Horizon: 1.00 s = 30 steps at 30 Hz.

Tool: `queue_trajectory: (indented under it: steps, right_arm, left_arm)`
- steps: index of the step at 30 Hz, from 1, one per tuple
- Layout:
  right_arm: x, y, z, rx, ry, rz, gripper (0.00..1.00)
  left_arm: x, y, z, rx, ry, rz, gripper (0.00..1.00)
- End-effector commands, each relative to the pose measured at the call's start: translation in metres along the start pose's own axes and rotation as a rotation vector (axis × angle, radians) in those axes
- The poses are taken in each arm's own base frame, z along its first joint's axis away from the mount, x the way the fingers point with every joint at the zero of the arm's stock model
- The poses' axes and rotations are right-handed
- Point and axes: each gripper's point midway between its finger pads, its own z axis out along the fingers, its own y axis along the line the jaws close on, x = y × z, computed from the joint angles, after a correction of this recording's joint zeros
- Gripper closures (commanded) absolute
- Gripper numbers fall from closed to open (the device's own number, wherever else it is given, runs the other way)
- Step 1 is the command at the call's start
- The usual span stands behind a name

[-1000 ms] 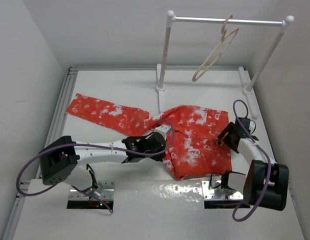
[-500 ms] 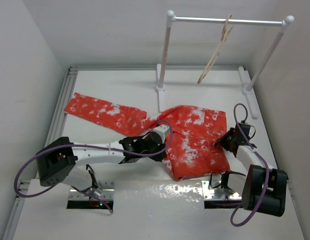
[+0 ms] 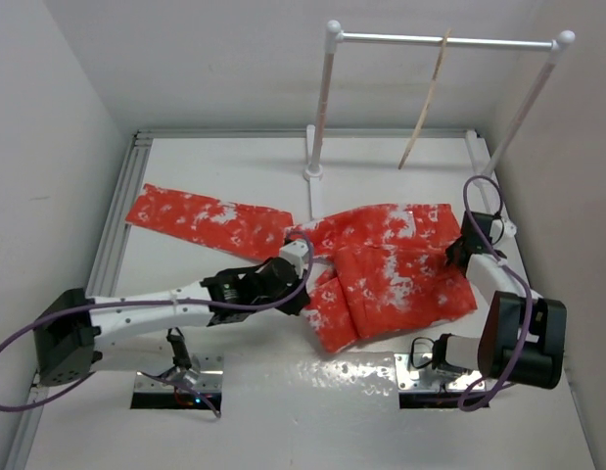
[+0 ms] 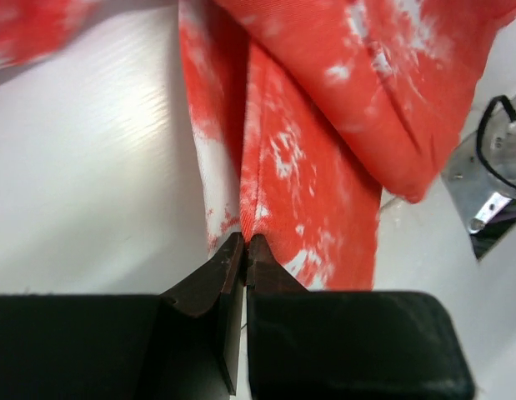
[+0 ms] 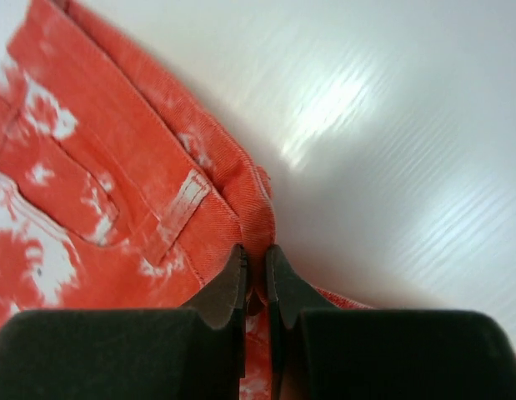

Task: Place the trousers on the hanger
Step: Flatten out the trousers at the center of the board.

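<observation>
The red-orange trousers (image 3: 391, 269) with white blotches lie crumpled across the white table, one leg (image 3: 200, 217) stretched to the left. My left gripper (image 3: 301, 286) is shut on the lower end of the trousers' near, folded leg. At the right side my right gripper (image 3: 459, 253) is shut on the waistband edge (image 5: 241, 208), beside a belt loop (image 5: 184, 200). The pale wooden hanger (image 3: 427, 98) hangs edge-on from the white rail (image 3: 444, 41) at the back, apart from both grippers.
The rail's white posts (image 3: 320, 108) stand on feet at the back of the table, one right behind the trousers. Grey walls close in left and right. Metal mounting plates (image 3: 175, 384) and cables lie at the near edge.
My right gripper has closed on the waistband and shifted back and right. The left arm has pulled the near leg's end leftward, drawing it out from the folded trousers. The hanger has swung to edge-on.
</observation>
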Motion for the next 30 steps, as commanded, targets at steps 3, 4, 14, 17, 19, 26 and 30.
queue_trajectory:
  steps: [3, 4, 14, 17, 19, 26, 30]
  right_arm:
    - [-0.075, -0.013, -0.001, 0.164, -0.286, 0.081, 1.0]
    - [-0.078, -0.013, -0.001, 0.166, -0.3, 0.089, 1.0]
    - [-0.085, -0.016, -0.002, 0.184, -0.346, 0.128, 1.0]
    - [-0.087, -0.019, -0.005, 0.192, -0.357, 0.13, 1.0]
    - [-0.088, -0.018, -0.005, 0.188, -0.356, 0.12, 1.0]
    - [-0.086, -0.016, -0.005, 0.178, -0.348, 0.141, 1.0]
    - [-0.079, -0.027, -0.005, 0.225, -0.335, 0.145, 1.0]
  left_arm:
    - [-0.02, 0.045, -0.054, -0.22, -0.059, -0.01, 1.0]
    - [-0.029, 0.054, -0.071, -0.275, -0.081, -0.004, 1.0]
    - [-0.129, 0.092, -0.204, -0.644, -0.299, 0.104, 1.0]
    - [-0.154, 0.094, -0.224, -0.735, -0.334, 0.137, 1.0]
    - [-0.157, 0.106, -0.234, -0.842, -0.333, 0.169, 1.0]
    - [-0.144, 0.122, -0.233, -0.847, -0.312, 0.106, 0.96]
    - [-0.111, 0.105, -0.157, -0.705, -0.155, 0.135, 0.7]
